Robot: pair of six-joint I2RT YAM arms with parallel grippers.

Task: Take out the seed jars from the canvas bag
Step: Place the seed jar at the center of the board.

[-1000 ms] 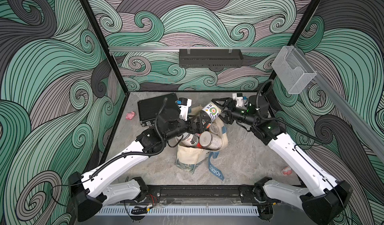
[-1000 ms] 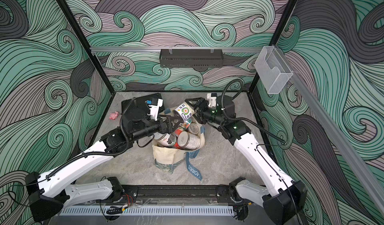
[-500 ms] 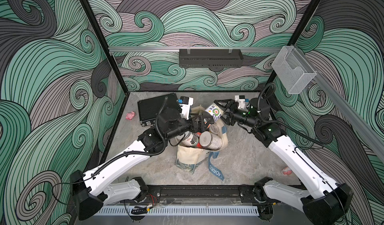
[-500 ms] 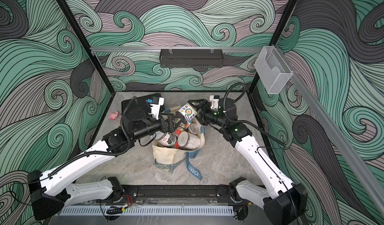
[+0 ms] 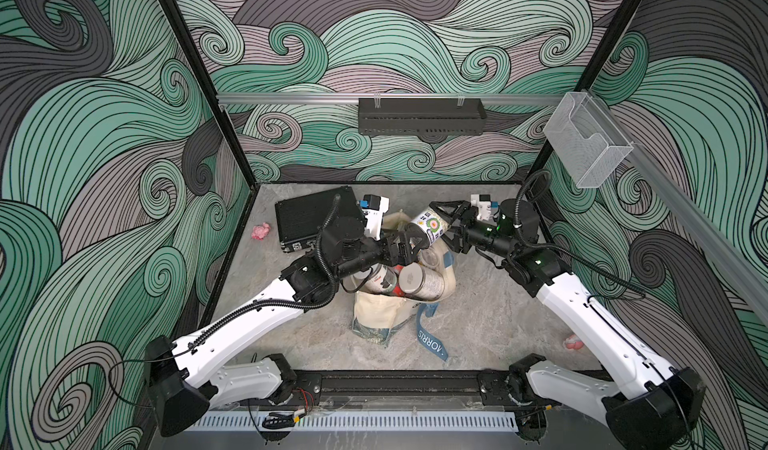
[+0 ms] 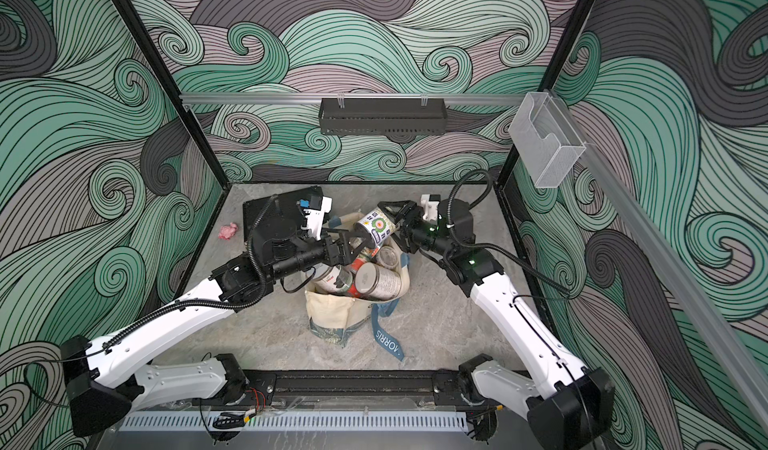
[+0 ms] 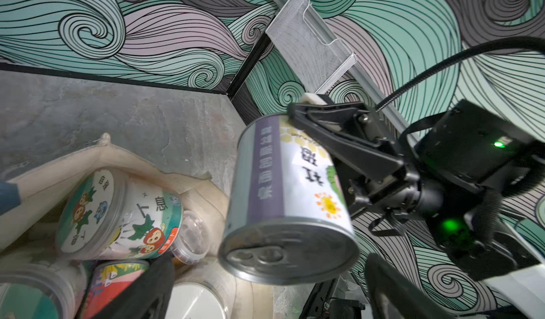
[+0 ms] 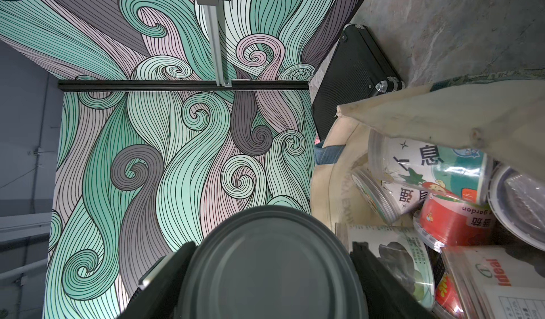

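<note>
Little change in the last second: the right gripper [image 5: 446, 226] has shifted the held seed jar [image 5: 428, 228] a touch toward its own side. The jar is now fully clear of the canvas bag [image 5: 382, 310], in the air above the bag's back rim, tilted, with its pull-tab end facing the left arm. The left gripper [image 5: 409, 247] is roughly where it was, jaws spread wide, empty, over the bag mouth just beside the jar's tab end; contact can't be told. The right gripper is clamped on the jar's base end, one finger [image 7: 324, 126] lying along the label.

Meaning: one jar is out but not set down. I judge the pull-out is done for this one and placing it on the surface [image 5: 498, 323] is left. More are piled in the bag mouth: silver-lidded jar [image 5: 419, 279], cartoon-sticker jar [image 7: 118, 211], red-label jar [image 8: 451, 220], small clear pot [image 7: 191, 238]. Task looks early.

Materials:
- **Held jar:** rigid cylinder with dull metal-looking ends and raised rims. Glossy white label with purple band and flower, probably slick.
- **Other jars:** mostly clear shiny plastic, some with see-through lids.
- **Bag:** soft cream canvas, slumped and creased, dark leafy bottom band, blue woven strap [image 5: 430, 339].
- **Surface:** grey, matte, stone-look.
- **Black ribbed case [image 5: 311, 219]:** behind the bag, hard.
</note>
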